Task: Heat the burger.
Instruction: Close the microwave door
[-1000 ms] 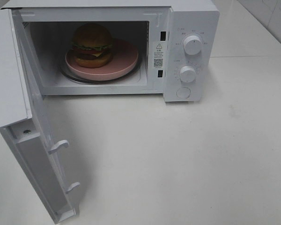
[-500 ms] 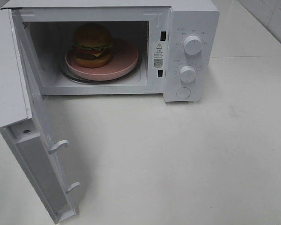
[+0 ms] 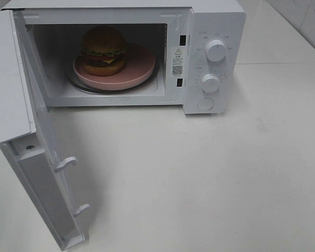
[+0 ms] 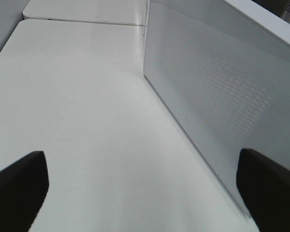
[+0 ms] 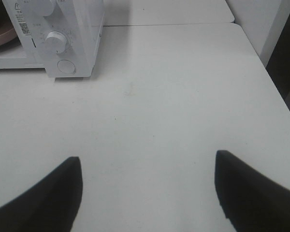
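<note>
Burger [image 3: 104, 50] is pictured inside the microwave [image 3: 218, 23], well apart from left gripper [image 4: 140, 162] and right gripper [image 5: 147, 157], both spread empty and shown only by wrist cameras.

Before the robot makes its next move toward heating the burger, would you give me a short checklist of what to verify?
1. The burger sits on the pink plate inside the microwave: ok.
2. The plate lies wholly inside the cavity, clear of the door's swing: ok.
3. The microwave door is shut: not ok, it stands wide open.
4. The left gripper is open and empty, beside the door's outer face: ok.
5. The right gripper is open and empty above the table: ok.
6. The lower knob is set: cannot tell.
</note>
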Controlling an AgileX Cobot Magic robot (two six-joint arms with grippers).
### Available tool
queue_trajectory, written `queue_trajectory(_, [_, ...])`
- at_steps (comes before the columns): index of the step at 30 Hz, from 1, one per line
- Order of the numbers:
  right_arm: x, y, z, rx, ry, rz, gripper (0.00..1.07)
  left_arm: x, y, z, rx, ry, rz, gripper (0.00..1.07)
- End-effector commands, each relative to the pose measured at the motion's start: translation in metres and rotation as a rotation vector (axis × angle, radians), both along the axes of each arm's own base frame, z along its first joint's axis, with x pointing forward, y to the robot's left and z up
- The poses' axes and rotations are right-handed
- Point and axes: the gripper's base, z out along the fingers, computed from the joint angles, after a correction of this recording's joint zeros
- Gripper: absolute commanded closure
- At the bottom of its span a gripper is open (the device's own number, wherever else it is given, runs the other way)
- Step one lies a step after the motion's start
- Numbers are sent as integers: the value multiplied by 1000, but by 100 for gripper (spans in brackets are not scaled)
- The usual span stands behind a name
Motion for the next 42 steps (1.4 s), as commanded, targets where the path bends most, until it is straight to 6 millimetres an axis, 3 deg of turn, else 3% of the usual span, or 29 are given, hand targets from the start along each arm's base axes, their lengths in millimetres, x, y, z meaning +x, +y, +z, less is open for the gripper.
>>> queue_trajectory(1, [-4,0,0,-4,-28,0,32,-2,0,-1,-2,-12,0,9])
queue_trajectory(5, [-4,0,0,-4,-28,0,32,-2,0,0,-2,-14,-1,9])
queue_trajectory(10, [-4,0,0,-4,-28,0,32,-2,0,0,-3,-18,-1,18])
queue_trajectory(18, [-4,0,0,-4,-28,0,32,8,-1,13,-17,-42,-3,38])
queue_trajectory(20, [-4,0,0,-4,-28,0,32,17,0,14,-12,-8,2,50])
queue_trajectory(21, [-4,0,0,-4,-28,0,32,17,0,14,-12,-8,2,50])
queue_trajectory(22, [-4,0,0,-4,-28,0,32,23,0,15,-11,6,4,59])
queue_trajectory(23, [-4,0,0,-4,-28,0,32,23,0,15,-11,6,4,59])
queue_trajectory(24, [-4,0,0,-4,-28,0,32,30,0,17,-13,7,7,69])
queue_trajectory(26, [-4,0,0,-4,-28,0,32,35,0,19,-14,1,9,75])
queue_trajectory(28, [-4,0,0,-4,-28,0,32,53,1,23,-16,-30,19,93])
queue_trajectory(29, [-4,0,0,-4,-28,0,32,53,1,23,-16,-30,19,93])
queue_trajectory(30, [-4,0,0,-4,-28,0,32,62,1,21,-9,-36,22,101])
queue_trajectory(33, [-4,0,0,-4,-28,0,32,75,2,16,14,-41,18,107])
queue_trajectory(42, [-4,0,0,-4,-28,0,32,105,3,-4,32,-99,24,107])
